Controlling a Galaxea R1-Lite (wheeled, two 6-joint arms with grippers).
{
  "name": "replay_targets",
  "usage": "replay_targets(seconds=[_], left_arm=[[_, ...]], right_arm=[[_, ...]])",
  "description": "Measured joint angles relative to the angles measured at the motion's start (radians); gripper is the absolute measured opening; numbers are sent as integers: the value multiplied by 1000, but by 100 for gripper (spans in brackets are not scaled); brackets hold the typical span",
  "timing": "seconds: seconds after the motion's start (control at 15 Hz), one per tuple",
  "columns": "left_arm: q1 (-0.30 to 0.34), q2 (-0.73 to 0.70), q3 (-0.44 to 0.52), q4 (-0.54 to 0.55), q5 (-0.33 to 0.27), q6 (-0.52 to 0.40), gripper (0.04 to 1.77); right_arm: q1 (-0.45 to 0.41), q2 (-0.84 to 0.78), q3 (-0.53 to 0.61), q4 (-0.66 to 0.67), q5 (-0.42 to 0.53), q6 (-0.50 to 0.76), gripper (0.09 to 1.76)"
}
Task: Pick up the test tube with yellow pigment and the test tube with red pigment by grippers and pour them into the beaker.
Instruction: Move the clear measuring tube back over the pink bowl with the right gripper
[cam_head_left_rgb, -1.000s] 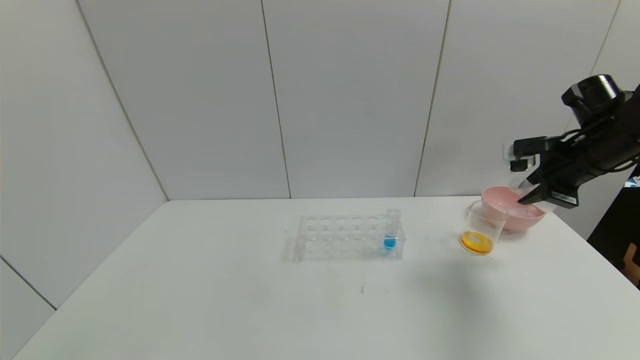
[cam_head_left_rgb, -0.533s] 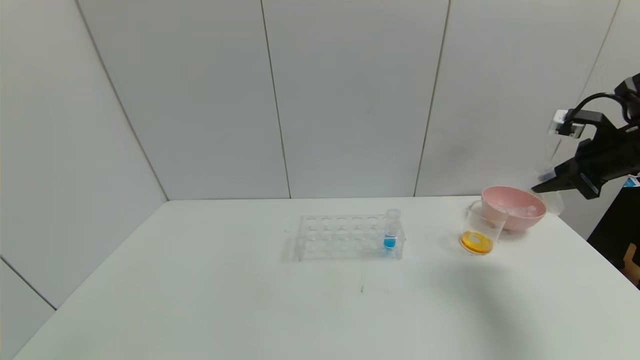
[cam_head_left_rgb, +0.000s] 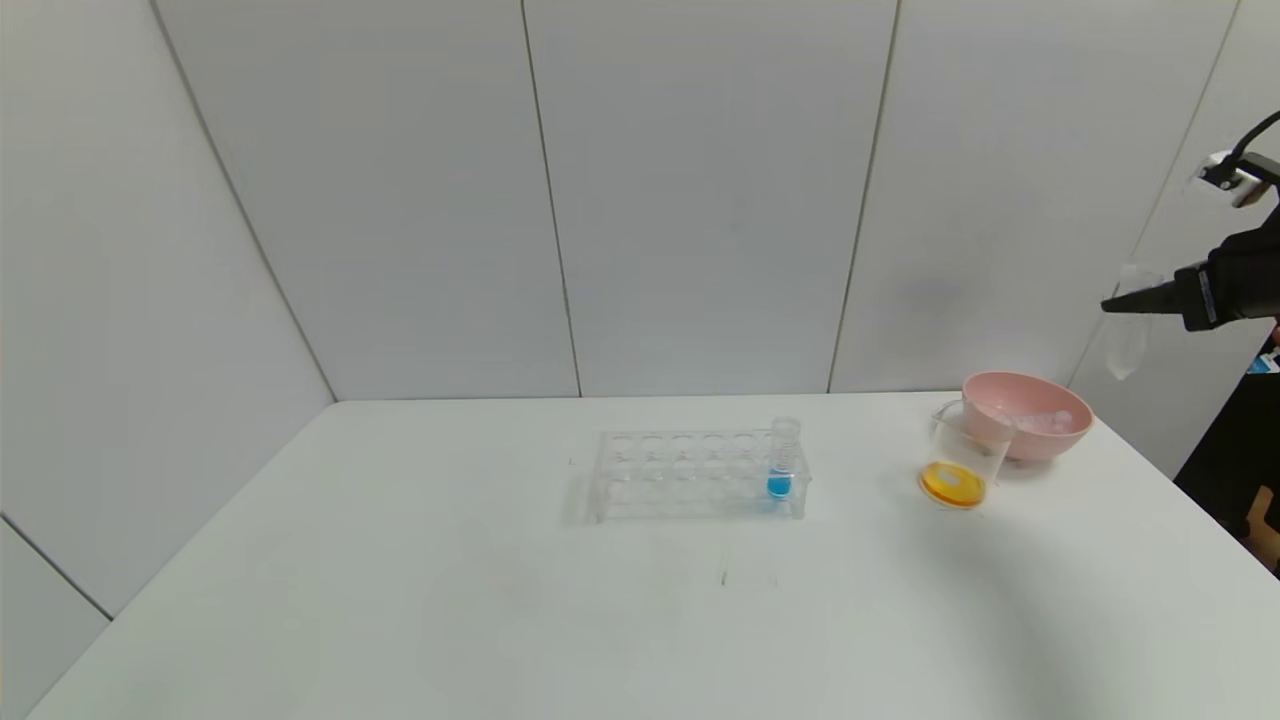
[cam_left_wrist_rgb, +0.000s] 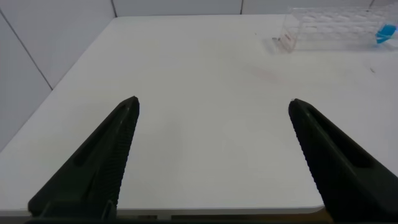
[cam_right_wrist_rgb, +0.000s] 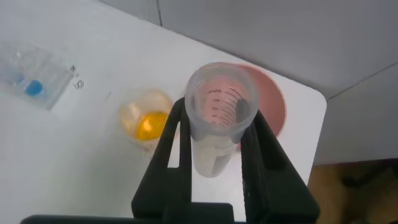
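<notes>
Left pincer (cam_left_wrist_rgb: 211, 155) idles with fingers apart over the bare left part of the desk (cam_head_left_rgb: 400, 600); the rack (cam_head_left_rgb: 695, 475) holds only the blue tube (cam_head_left_rgb: 782, 460). Beaker (cam_head_left_rgb: 958, 465) beside the pink bowl (cam_head_left_rgb: 1030, 415) holds orange-yellow liquid, so pouring looks done or nearly so. Right pincer (cam_right_wrist_rgb: 214, 140), high above the bowl, is clamped on an empty-looking test tube (cam_right_wrist_rgb: 217, 118); which pigment it held can't be told.

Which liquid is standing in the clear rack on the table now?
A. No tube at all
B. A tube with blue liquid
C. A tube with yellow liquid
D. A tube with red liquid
B: the only tube in the rack is the tube with blue liquid, at the rack's end nearest the beaker, which holds the orange-yellow liquid.
</notes>
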Motion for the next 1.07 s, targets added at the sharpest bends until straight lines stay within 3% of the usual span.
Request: replay_targets(seconds=[0.2, 0.47, 0.73, 1.07], left_arm=[[0, 0, 0, 0, 0, 0, 172], [0, 0, 0, 0, 0, 0, 172], [0, 0, 0, 0, 0, 0, 172], [0, 0, 0, 0, 0, 0, 172]], right_arm=[[-5, -8, 70, -203, -5, 173, 52], [8, -12, 135, -397, -144, 335, 52], [14, -6, 236, -591, -211, 368, 52], [37, 14, 400, -816, -228, 407, 52]])
